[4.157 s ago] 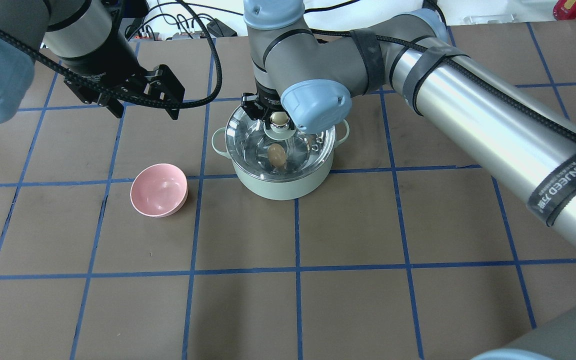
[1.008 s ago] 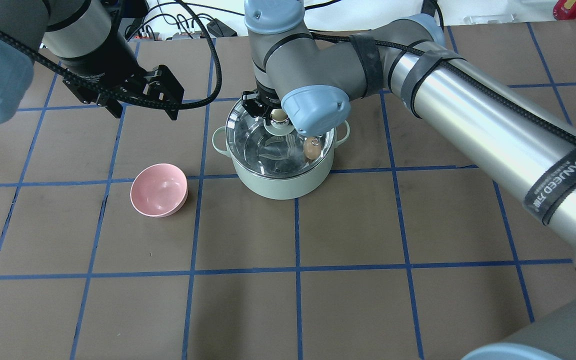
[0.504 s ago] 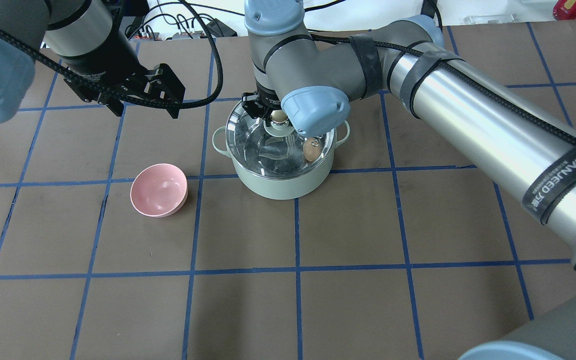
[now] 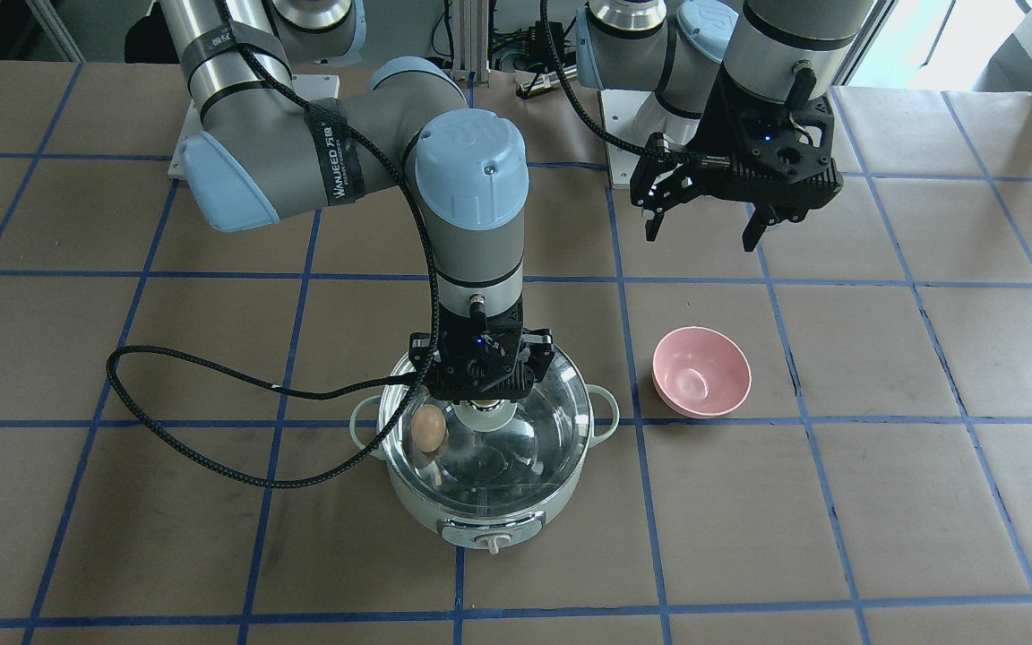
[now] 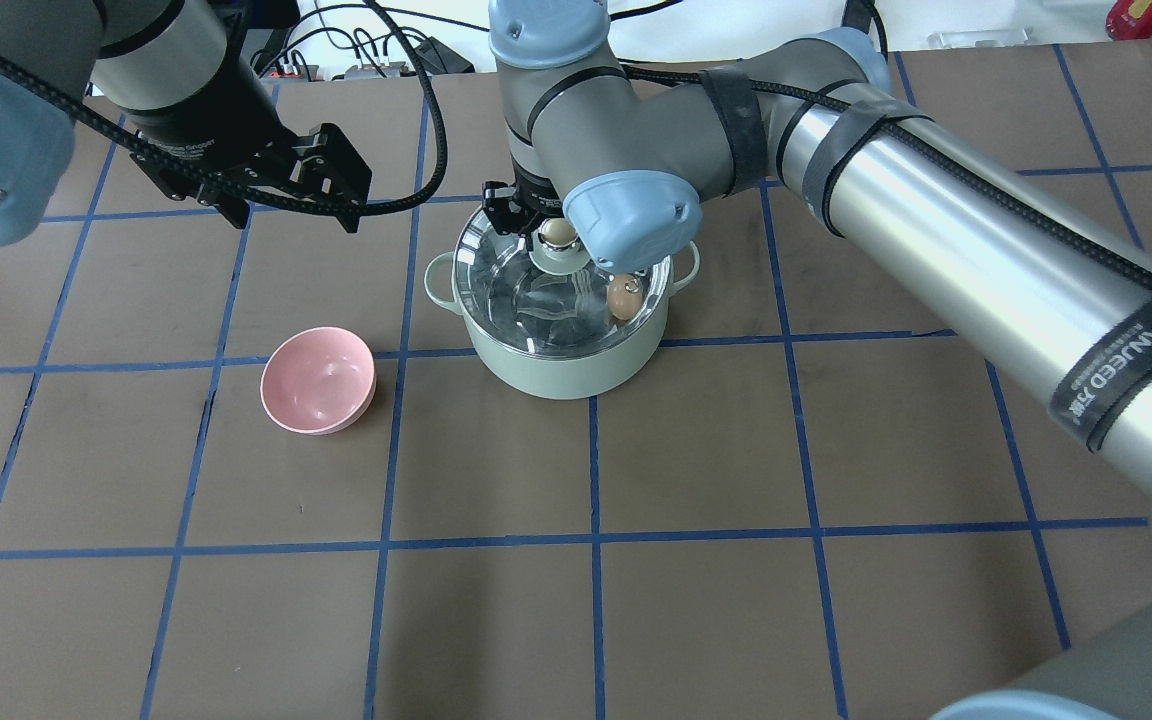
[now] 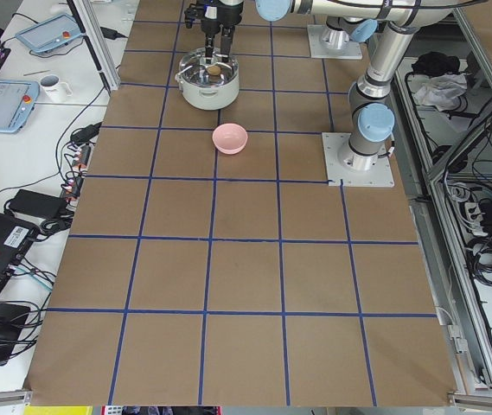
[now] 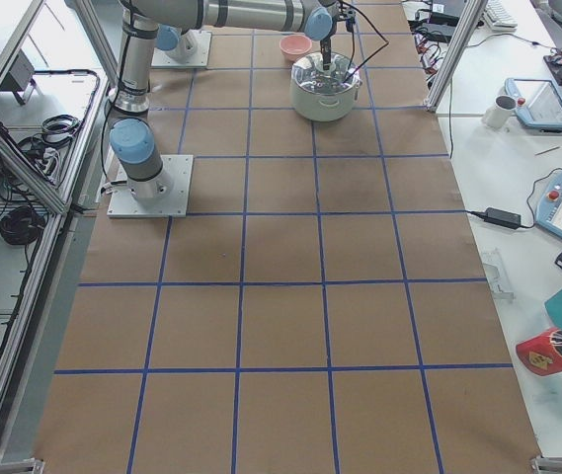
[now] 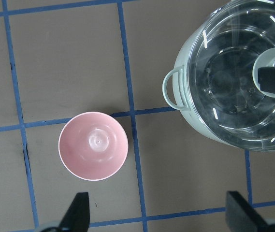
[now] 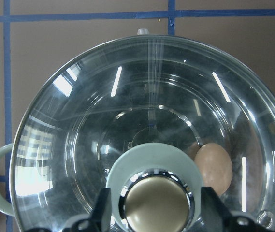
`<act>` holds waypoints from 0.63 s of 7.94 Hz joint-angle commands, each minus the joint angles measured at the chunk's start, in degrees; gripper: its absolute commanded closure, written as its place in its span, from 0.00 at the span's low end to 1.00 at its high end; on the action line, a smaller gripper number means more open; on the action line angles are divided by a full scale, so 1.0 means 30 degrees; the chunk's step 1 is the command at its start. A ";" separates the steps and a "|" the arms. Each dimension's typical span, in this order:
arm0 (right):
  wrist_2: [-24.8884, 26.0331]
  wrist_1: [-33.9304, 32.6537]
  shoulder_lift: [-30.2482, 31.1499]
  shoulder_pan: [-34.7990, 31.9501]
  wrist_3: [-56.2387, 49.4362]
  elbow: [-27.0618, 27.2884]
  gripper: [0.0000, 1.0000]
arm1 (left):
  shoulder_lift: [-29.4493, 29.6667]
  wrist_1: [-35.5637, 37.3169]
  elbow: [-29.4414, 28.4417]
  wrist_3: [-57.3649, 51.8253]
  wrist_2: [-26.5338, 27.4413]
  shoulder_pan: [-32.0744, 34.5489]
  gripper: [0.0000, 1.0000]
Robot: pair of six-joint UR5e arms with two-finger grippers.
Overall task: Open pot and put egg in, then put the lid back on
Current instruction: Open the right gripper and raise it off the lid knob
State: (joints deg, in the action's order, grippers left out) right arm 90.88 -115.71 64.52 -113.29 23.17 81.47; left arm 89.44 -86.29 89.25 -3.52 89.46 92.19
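Observation:
The mint-green pot (image 5: 561,375) (image 4: 426,511) stands at the middle back of the table. The glass lid (image 5: 526,300) (image 9: 79,121) lies on it. The tan egg (image 5: 623,296) (image 4: 429,428) (image 9: 213,168) rests inside, against the pot's wall, seen through the glass. My right gripper (image 5: 556,236) (image 4: 485,403) (image 9: 155,212) straddles the beige knob (image 9: 156,205), open, with a small gap on each side. My left gripper (image 5: 294,225) (image 4: 700,237) is open and empty, high above the table, left of the pot.
A pink bowl (image 5: 318,380) (image 4: 701,371) (image 8: 93,146) sits empty on the table, left of the pot in the overhead view. A black cable (image 4: 211,430) hangs from my right arm and loops over the table beside the pot.
The egg has rolled from the middle of the pot to its right wall. Over the last second both arms have barely moved and the lid stays on the pot.

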 commanded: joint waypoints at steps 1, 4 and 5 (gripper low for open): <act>-0.0145 0.1470 0.1420 0.0232 -0.0105 -0.0028 0.00 | 0.0011 0.0024 0.0103 0.0000 -0.0026 0.0001 0.00; 0.0058 0.5222 0.4733 0.2973 -0.2590 0.0030 0.00 | 0.0099 0.0053 0.0075 0.0000 -0.0172 0.0001 0.00; 0.0058 0.6363 0.5525 0.4583 -0.2741 0.0088 0.00 | 0.0099 0.0024 0.0075 0.0000 -0.0172 -0.0028 0.00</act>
State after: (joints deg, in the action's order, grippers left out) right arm 91.02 -102.66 76.19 -107.17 17.34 81.53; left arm 89.67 -86.19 89.52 -3.52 89.06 92.20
